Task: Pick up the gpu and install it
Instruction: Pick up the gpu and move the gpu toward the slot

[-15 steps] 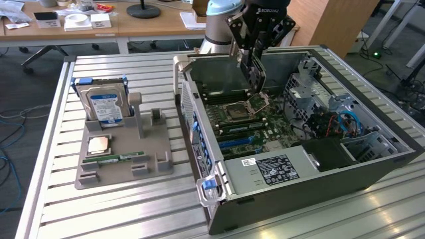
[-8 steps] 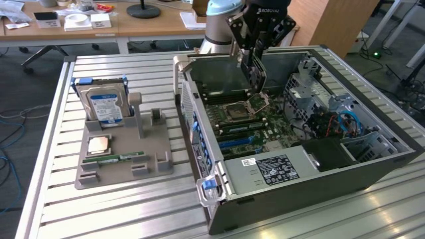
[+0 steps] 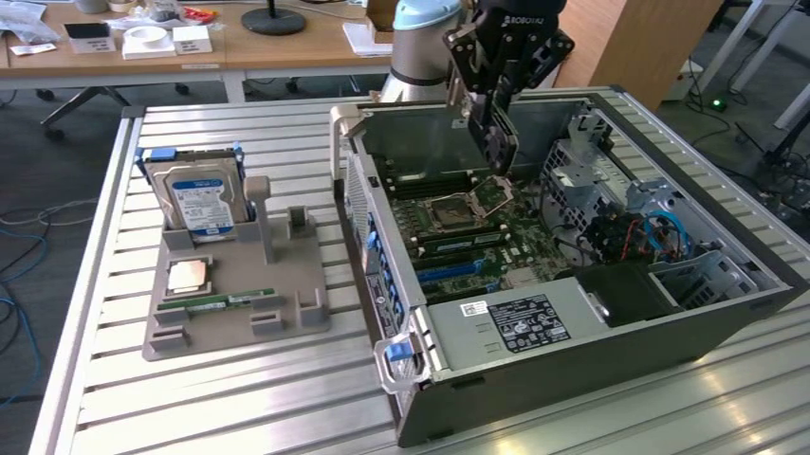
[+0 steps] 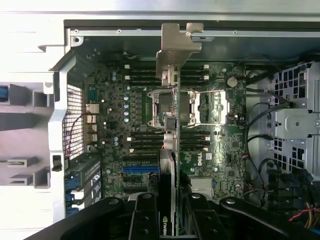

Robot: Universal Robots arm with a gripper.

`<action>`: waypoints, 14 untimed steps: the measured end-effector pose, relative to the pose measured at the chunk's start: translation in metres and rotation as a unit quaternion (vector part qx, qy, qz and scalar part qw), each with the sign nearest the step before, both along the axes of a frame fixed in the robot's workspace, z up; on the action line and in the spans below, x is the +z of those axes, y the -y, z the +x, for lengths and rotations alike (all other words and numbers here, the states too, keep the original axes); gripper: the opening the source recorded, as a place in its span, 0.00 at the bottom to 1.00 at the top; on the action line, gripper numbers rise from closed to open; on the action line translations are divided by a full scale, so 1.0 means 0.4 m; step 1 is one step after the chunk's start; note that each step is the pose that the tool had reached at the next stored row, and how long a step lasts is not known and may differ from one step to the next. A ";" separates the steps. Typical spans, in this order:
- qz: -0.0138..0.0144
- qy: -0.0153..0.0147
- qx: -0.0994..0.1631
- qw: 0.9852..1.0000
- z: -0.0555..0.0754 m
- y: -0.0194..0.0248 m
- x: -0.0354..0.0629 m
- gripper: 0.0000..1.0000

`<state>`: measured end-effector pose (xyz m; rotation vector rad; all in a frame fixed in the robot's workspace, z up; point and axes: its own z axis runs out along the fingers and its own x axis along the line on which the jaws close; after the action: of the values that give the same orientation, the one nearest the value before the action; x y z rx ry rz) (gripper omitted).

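gripper (image 3: 491, 106): we see it clamped on the gpu (image 3: 498, 147).
gpu: edge-on, hanging above the motherboard (image 3: 475, 242).

Tool (image 3: 491, 102) w/ gpu (image 3: 498, 147) over mobo (image 3: 487, 237), inside open PC case (image 3: 570, 327).

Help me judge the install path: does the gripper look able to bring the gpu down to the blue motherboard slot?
Probably yes. The gripper, shut on the gpu, hangs over the open case; nothing stands between card and blue slot, though the card hangs nearer the processor socket.
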<state>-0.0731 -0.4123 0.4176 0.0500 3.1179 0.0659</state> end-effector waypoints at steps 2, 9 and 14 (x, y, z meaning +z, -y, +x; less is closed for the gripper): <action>0.000 0.000 0.000 1.000 0.008 0.000 0.000 0.26; 0.000 0.000 0.000 1.000 0.011 0.000 0.000 0.26; 0.000 0.000 0.000 1.000 0.015 0.000 0.000 0.26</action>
<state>-0.0671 -0.4123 0.4175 0.0498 3.1180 0.0660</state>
